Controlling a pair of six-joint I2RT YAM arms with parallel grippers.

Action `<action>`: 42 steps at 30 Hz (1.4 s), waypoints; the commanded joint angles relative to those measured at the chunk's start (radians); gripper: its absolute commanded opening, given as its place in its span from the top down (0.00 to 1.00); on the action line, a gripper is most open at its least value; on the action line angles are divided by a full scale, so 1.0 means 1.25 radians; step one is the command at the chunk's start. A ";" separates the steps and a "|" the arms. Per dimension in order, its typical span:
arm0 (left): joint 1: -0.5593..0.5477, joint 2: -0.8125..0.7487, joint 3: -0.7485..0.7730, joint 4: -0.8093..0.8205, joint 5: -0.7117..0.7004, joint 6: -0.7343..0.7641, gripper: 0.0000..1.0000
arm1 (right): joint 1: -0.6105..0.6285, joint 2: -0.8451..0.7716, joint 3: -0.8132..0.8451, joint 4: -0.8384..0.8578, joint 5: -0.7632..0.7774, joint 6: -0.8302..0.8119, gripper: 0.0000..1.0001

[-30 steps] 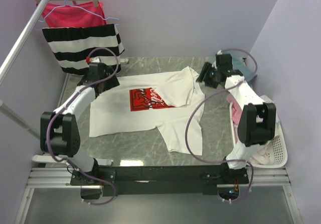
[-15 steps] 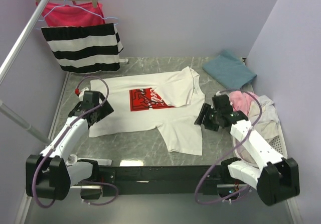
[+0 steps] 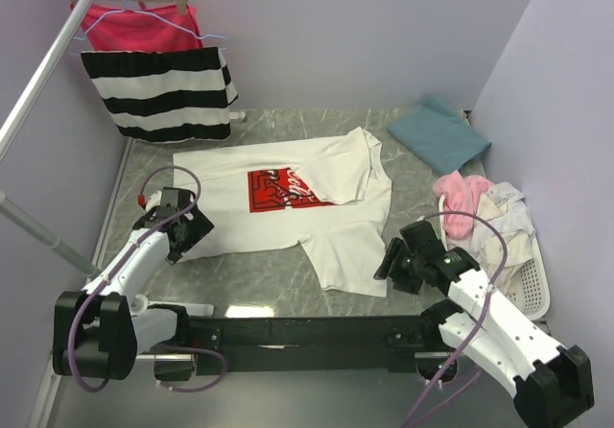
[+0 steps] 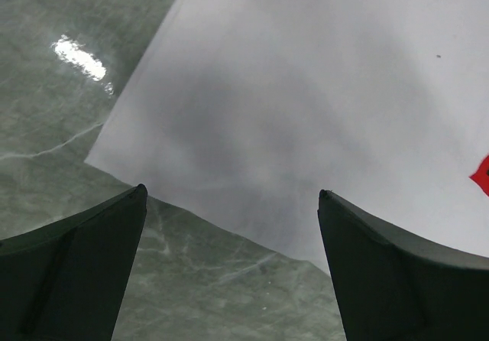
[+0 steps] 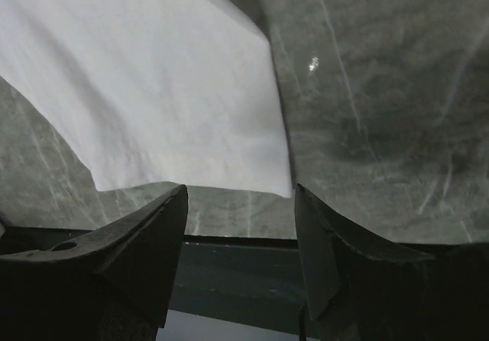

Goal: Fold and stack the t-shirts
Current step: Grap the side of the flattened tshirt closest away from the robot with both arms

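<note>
**Both grippers open at the near edge of the white t-shirt**

We see the left gripper (image 3: 192, 228) (image 4: 231, 196) with its jaws spread wide and empty, poised at the near left corner of the white t-shirt (image 3: 288, 207) (image 4: 306, 89). The right gripper (image 3: 391, 257) (image 5: 241, 192) has its jaws apart too, holding nothing, just off the shirt's near right corner (image 5: 153, 89). We cannot tell whether either touches the cloth. The white t-shirt, with its red square logo, lies spread flat on the worktop (image 3: 259, 274). A folded teal t-shirt (image 3: 439, 132) sits beyond its far right corner. Pink and pale t-shirts (image 3: 465, 198) are heaped in a basket (image 3: 533, 294) to its right. A striped garment (image 3: 158, 87) and a red-pink garment (image 3: 134, 27) hang beyond its far left corner.
</note>
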 commanded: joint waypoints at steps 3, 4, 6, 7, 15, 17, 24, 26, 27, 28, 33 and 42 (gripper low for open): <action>0.013 -0.027 -0.010 -0.063 -0.059 -0.125 0.00 | 0.008 -0.068 -0.016 -0.076 0.049 0.063 0.34; 0.016 -0.034 -0.019 -0.071 -0.059 -0.139 0.01 | 0.007 -0.067 -0.028 -0.077 0.042 0.070 0.34; 0.022 -0.051 -0.024 -0.073 -0.049 -0.155 0.00 | 0.007 -0.067 -0.040 -0.072 0.036 0.078 0.34; 0.022 -0.054 -0.026 -0.073 -0.041 -0.156 0.01 | 0.008 -0.069 -0.051 -0.066 0.025 0.082 0.34; 0.022 0.005 -0.085 -0.004 0.064 -0.138 0.00 | 0.006 -0.015 -0.079 0.011 -0.007 0.077 0.34; 0.022 0.011 -0.087 0.004 0.047 -0.138 0.02 | 0.007 0.001 -0.088 0.036 -0.009 0.074 0.35; 0.022 -0.017 -0.100 0.012 0.015 -0.134 0.23 | 0.007 0.099 -0.106 0.166 -0.022 0.055 0.47; 0.019 -0.023 -0.102 0.012 0.011 -0.134 0.39 | 0.007 0.140 -0.108 0.189 -0.033 0.048 0.55; 0.017 -0.028 -0.104 0.013 0.011 -0.134 0.45 | 0.007 0.154 -0.110 0.217 -0.038 0.045 0.65; 0.016 -0.028 -0.105 0.013 0.011 -0.134 0.53 | 0.007 0.176 -0.110 0.227 -0.043 0.040 0.71; 0.010 -0.021 -0.104 0.014 0.012 -0.133 0.99 | 0.008 0.198 -0.084 0.230 -0.017 0.023 1.00; -0.010 -0.071 -0.083 -0.013 -0.007 -0.138 0.99 | 0.007 0.038 -0.013 0.139 0.058 -0.004 1.00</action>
